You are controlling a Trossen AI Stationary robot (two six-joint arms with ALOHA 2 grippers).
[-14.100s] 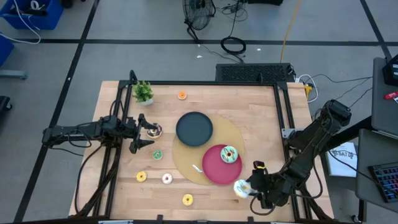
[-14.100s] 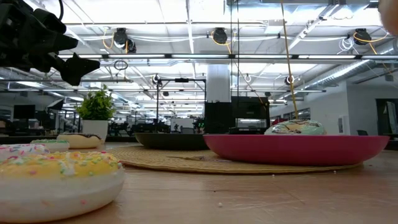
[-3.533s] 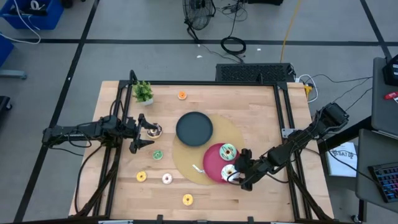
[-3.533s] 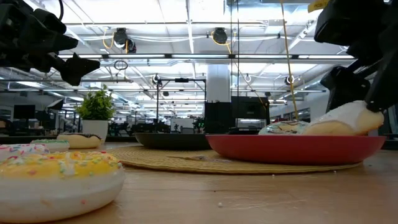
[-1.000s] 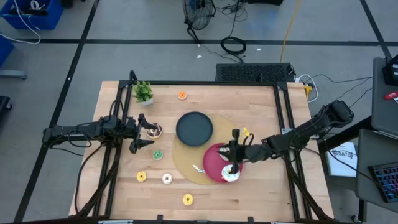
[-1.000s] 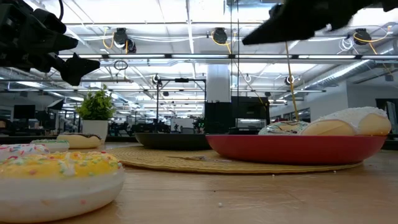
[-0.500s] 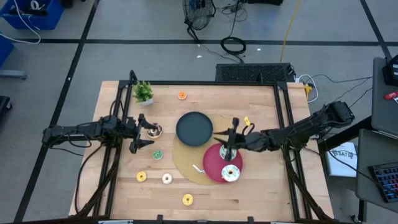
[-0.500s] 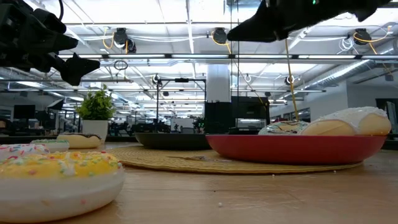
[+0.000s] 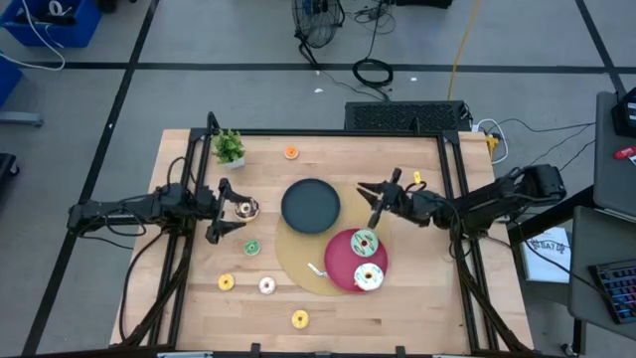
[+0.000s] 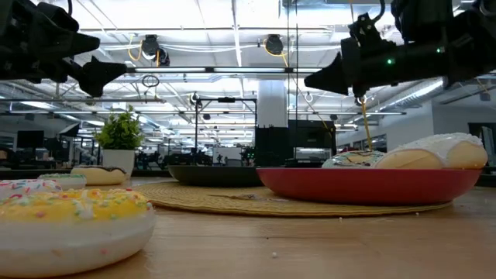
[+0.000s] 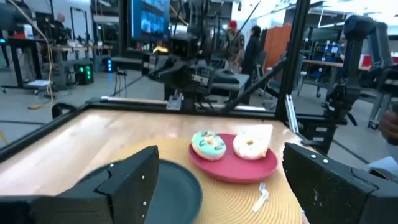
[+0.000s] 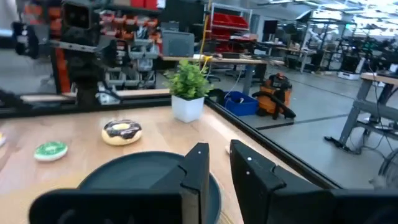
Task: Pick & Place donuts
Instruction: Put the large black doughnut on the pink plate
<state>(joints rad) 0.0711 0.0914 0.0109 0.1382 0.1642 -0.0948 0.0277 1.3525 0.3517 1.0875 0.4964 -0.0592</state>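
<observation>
Above red plate (image 9: 343, 261), right claw (image 9: 367, 203) empty

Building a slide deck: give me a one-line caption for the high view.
Two donuts sit on the red plate; right gripper hovers open beside the black plate.

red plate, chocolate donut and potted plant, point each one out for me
red plate (image 9: 339, 265): high view, bare left part.
chocolate donut (image 12: 122, 132): right wrist view, its icing.
potted plant (image 9: 229, 147): high view, its leaves.

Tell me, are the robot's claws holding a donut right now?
No. The right gripper is empty, up above the table near the red plate. The left gripper is open and empty too.
</observation>
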